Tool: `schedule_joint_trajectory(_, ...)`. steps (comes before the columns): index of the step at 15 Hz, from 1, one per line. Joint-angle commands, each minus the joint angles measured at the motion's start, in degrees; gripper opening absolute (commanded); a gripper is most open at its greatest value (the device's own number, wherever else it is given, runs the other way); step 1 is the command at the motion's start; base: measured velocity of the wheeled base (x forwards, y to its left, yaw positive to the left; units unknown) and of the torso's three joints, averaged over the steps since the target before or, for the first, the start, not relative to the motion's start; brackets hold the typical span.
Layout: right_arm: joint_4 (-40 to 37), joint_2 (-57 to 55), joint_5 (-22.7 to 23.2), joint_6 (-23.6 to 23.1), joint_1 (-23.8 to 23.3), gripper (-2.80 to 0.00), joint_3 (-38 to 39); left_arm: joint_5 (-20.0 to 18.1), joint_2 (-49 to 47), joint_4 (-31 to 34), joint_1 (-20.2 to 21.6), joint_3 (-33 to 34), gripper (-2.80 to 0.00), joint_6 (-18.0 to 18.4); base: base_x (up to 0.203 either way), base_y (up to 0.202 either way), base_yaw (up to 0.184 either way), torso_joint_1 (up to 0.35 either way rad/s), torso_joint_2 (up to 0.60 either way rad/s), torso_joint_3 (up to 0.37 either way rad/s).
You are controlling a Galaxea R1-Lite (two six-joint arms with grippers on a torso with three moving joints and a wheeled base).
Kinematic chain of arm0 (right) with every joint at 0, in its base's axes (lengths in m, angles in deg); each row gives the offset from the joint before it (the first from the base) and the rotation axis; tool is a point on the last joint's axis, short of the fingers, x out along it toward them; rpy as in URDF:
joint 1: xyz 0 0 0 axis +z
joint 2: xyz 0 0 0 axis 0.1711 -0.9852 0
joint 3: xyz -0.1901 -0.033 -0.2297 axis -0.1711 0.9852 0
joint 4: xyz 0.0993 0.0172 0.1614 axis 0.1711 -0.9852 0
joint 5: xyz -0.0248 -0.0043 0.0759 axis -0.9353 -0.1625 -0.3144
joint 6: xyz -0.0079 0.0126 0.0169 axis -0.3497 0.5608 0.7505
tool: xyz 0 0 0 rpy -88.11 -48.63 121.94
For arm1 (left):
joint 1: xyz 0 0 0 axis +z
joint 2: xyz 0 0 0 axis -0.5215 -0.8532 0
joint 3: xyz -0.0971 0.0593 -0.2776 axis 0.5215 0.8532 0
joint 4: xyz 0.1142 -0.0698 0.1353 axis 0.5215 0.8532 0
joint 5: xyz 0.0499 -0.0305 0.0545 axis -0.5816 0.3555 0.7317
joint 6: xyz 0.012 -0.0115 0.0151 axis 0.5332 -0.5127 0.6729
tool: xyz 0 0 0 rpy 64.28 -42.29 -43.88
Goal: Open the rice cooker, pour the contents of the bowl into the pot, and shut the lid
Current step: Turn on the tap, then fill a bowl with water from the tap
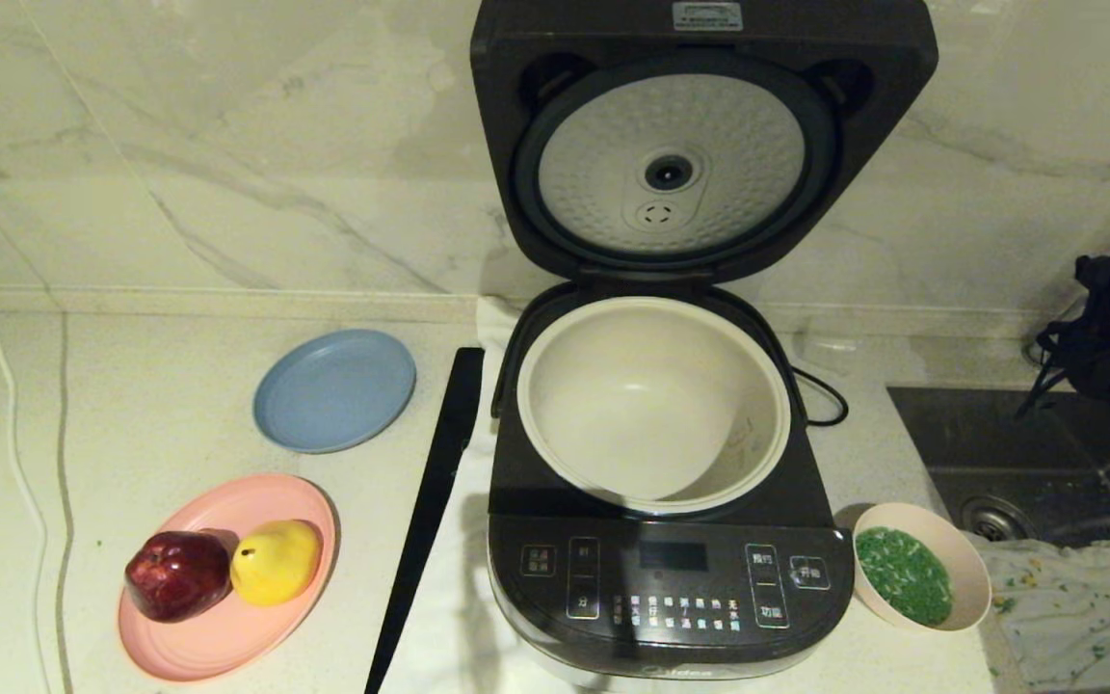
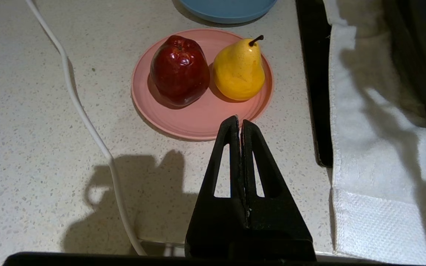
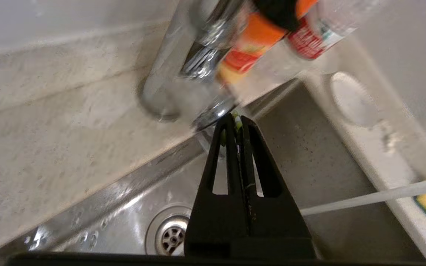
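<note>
Above the sink (image 3: 98, 221), right claw (image 3: 237, 119) is pressed together, empty; left claw (image 2: 239, 121), pinched tight too, hangs just short of the pink plate (image 2: 198, 118).

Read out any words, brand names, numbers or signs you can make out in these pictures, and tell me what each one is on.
"Midea": faint brand mark at the front bottom edge of the rice cooker, partly cut off.
White Chinese labels on its touch panel: too small to read.
Sticker on top of the raised lid: too small to read.
Orange and red labels on bottles by the faucet, right wrist view: blurred, unreadable.
Display: dark, no digits.
</note>
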Motion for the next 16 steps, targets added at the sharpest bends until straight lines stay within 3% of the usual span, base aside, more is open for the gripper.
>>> schedule_joint_trajectory(1,0.43,0.41,-0.13,0.14,-0.07,-2.8,-0.29,0.01,0.06,0.02,0.01,0.01,-2.8,0.02,0.0,0.0,0.0,0.0,0.0,0.0)
schedule_joint_trajectory(5,0.75,5.88,-0.04,0.59,0.4,-2.8,0.37,0.01,0.06,0.02,0.01,0.01,-2.8,0.02,0.0,0.0,0.0,0.0,0.0,0.0)
schedule_joint_trajectory(9,-5.39,19.52,2.68,3.3,3.74,-2.8,9.34,0.01,0.06,0.02,0.01,0.01,-2.8,0.02,0.0,0.0,0.0,0.0,0.0,0.0)
schedule_joint_trajectory(11,-18.88,27.8,7.44,8.37,4.24,-2.8,11.29,0.01,0.06,0.02,0.01,0.01,-2.8,0.02,0.0,0.0,0.0,0.0,0.0,0.0)
schedule_joint_trajectory(13,-39.95,37.6,17.54,13.8,3.79,-2.8,11.74,0.01,0.06,0.02,0.01,0.01,-2.8,0.02,0.0,0.0,0.0,0.0,0.0,0.0)
schedule_joint_trajectory(16,-62.14,50.98,30.19,17.16,3.58,-2.8,13.42,0.01,0.06,0.02,0.01,0.01,-2.8,0.02,0.0,0.0,0.0,0.0,0.0,0.0)
